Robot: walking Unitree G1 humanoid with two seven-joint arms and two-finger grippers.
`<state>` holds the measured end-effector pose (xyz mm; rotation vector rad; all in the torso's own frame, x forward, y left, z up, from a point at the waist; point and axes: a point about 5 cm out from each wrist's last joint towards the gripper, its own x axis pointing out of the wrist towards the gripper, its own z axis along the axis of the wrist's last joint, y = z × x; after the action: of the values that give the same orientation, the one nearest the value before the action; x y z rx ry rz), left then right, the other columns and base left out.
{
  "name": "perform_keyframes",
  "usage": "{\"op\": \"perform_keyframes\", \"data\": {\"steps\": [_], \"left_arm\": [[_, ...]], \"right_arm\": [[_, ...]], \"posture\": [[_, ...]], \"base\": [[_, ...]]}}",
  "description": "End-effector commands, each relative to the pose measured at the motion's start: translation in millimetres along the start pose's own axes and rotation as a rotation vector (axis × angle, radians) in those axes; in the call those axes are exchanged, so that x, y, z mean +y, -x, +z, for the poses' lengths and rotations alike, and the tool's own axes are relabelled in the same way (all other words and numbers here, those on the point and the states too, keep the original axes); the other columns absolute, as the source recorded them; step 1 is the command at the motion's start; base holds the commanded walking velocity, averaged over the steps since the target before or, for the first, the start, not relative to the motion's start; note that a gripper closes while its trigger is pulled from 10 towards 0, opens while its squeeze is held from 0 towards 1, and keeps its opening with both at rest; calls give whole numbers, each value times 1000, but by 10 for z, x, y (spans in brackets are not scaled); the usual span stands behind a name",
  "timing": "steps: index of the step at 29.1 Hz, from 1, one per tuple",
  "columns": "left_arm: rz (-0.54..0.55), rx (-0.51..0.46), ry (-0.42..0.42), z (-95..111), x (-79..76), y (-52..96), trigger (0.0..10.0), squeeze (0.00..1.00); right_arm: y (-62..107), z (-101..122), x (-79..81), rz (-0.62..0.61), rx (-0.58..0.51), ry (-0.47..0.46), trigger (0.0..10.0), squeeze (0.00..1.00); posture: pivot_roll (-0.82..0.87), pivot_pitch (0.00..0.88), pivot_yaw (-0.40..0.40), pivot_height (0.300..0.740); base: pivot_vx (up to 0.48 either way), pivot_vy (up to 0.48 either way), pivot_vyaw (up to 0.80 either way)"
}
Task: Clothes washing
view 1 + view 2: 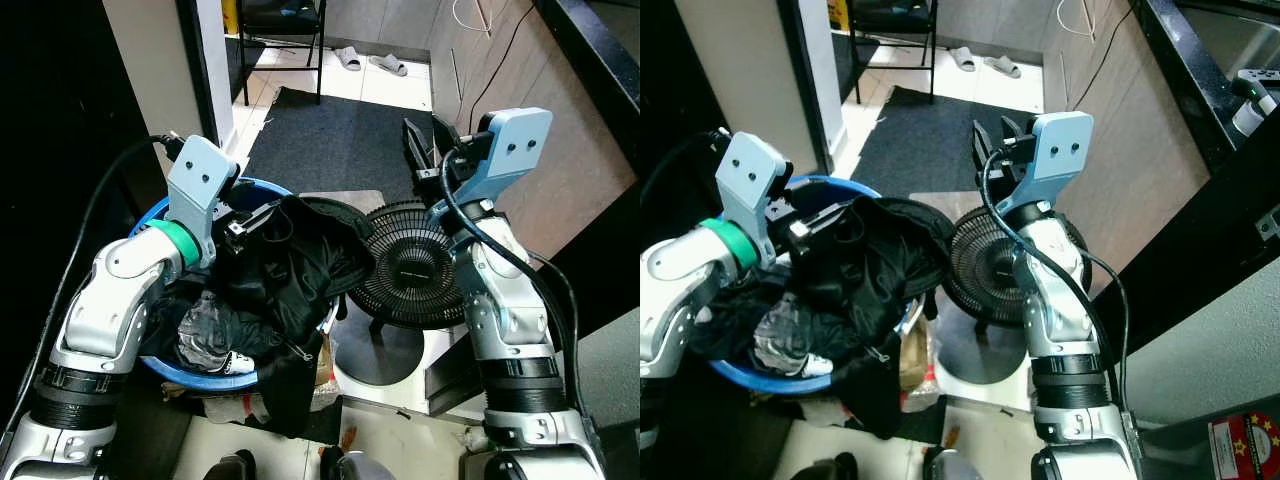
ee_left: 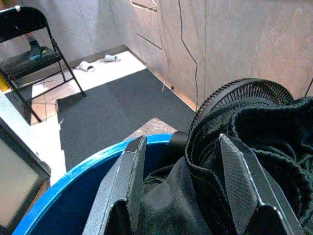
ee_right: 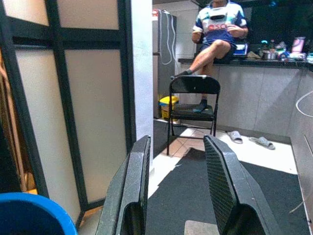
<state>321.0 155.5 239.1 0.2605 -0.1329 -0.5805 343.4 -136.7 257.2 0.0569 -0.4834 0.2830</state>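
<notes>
The left gripper [image 1: 250,222] is seen at the top of the clothes heap in the blue basin [image 1: 262,188]. In the left wrist view its fingers [image 2: 132,171] are parted, with a fold of the black garment [image 1: 300,265] lying between them; whether the cloth is pinched yet cannot be told, so the grip is judged not yet closed. The placement over the highest fold is judged deliberate: that is the loosest part to lift.

The garment is a dark, soft, matte fabric, bunched into thick ridges, and is draped over the basin's rim and hangs down its outer side toward the floor. A grey-and-white crumpled piece [image 1: 210,335] lies lower in the basin. The basin is round, smooth plastic, with a thin rolled rim.

The right gripper [image 1: 428,150] is held raised in the air above the floor fan [image 1: 410,265], well apart from the laundry; its fingers [image 3: 134,191] are spread and hold nothing. It is judged to be parked clear of the work.

The fan is black, with a round wire-grille head tilted upward on a round flat base; the garment's edge touches or overlaps the grille. A dark ribbed mat [image 1: 335,140] covers the floor beyond. A folding chair [image 3: 193,105] and a seated person [image 3: 217,29] are noted in the right wrist view.
</notes>
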Motion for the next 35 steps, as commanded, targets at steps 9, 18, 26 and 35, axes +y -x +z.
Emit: {"op": "perform_keyframes", "data": {"steps": [9, 18, 26, 35], "left_arm": [[110, -69, 95, 110, 90, 42, 10000, 0], [116, -77, 98, 132, 81, 30, 10000, 0], [114, -82, 110, 147, 57, 14, 10000, 0], [129, -79, 113, 157, 100, 35, 10000, 0]], "right_arm": [[-261, -237, 320, 219, 143, -2, 10000, 937], [-178, -301, 524, 479, 226, 13, 10000, 1000], [-37, -149, 517, 607, 208, 23, 10000, 1000], [337, -704, 474, 802, 459, 130, 10000, 0]], "posture": [[44, 91, -34, 740], [36, 97, -40, 740], [19, 107, -40, 740], [32, 120, -48, 740]], "base": [[0, 0, 0], [0, 0, 0], [0, 0, 0], [0, 0, 0]]}}
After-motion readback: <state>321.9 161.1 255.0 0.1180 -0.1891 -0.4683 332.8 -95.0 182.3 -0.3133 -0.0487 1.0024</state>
